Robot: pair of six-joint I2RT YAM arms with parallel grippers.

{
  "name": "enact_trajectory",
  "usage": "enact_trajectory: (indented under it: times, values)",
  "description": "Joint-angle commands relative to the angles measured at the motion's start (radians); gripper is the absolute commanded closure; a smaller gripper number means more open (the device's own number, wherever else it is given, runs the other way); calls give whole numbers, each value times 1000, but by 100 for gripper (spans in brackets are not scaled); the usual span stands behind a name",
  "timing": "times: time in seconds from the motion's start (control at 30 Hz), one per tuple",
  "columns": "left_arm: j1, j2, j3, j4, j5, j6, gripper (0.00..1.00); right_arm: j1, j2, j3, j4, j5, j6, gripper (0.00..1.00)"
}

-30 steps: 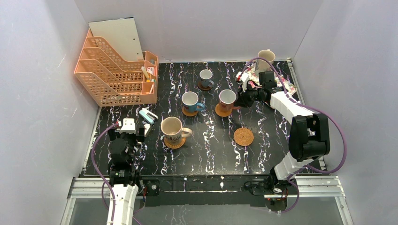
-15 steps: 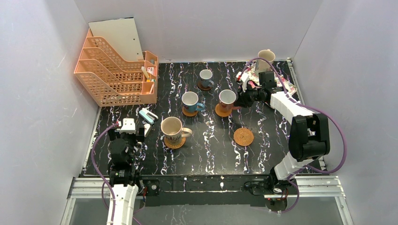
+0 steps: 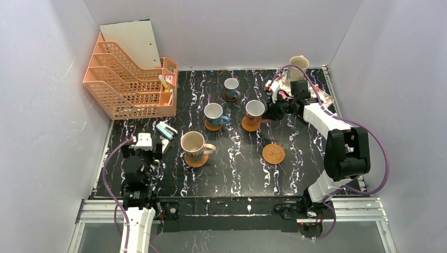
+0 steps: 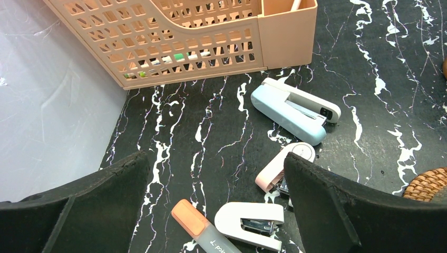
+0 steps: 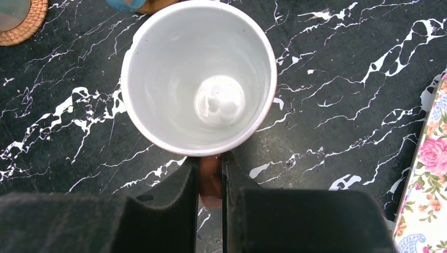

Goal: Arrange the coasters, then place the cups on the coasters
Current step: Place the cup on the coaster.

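Ops: Right gripper [image 5: 210, 161] check. I see its jaws narrow, pinched on the handle [image 5: 211, 190] of the brownish-orange cup [image 5: 199, 79]. The cup body stands upright just ahead of the fingertips, white inside.

Lead: On a coaster?

Ops: Top view says yes, it sits on a brown coaster [image 3: 246, 126]. My wrist view hides that coaster under the cup. Floral tray [image 5: 429, 174] lies off to the right of the jaws, not touching them.

Lead: Other cups?

Ops: Past the held cup from the jaws I see a blue cup [image 3: 214, 112] on a second brown coaster [image 3: 211, 127]. Second blue cup [image 3: 231, 84] is on a dark coaster [image 3: 226, 97]. Beige cup [image 3: 193, 143] stands on a wicker coaster [image 3: 196, 159], well apart from both sets of jaws. Second beige cup [image 3: 298, 64] stands behind the right jaws at the tray's far edge. I can't tell if it's on the tray. Bare wicker coaster [image 3: 273, 153] lies well to one side of the right jaws, toward the arm bases.

Lead: Left side?

Ops: Left gripper [image 4: 215, 163] has its jaws wide, holding nothing. Between the fingers lie a white stapler [image 4: 250, 224] and an orange highlighter [image 4: 197, 224]. A pink-and-white gadget [image 4: 284, 166] lies beside the right finger. Blue stapler [image 4: 295, 110] is just ahead of the jaws, peach file rack [image 4: 184, 47] further ahead.
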Motion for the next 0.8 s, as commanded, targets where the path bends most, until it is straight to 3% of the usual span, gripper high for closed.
enact_trajectory:
  times: [0.0,0.77]
  values:
    - [4,-2,-13,18,-10,5,3,3,0,8,76,-53,12,99]
    - [4,-8,-14,15,-4,9,3,-10,7,8,79,-88,24,99]
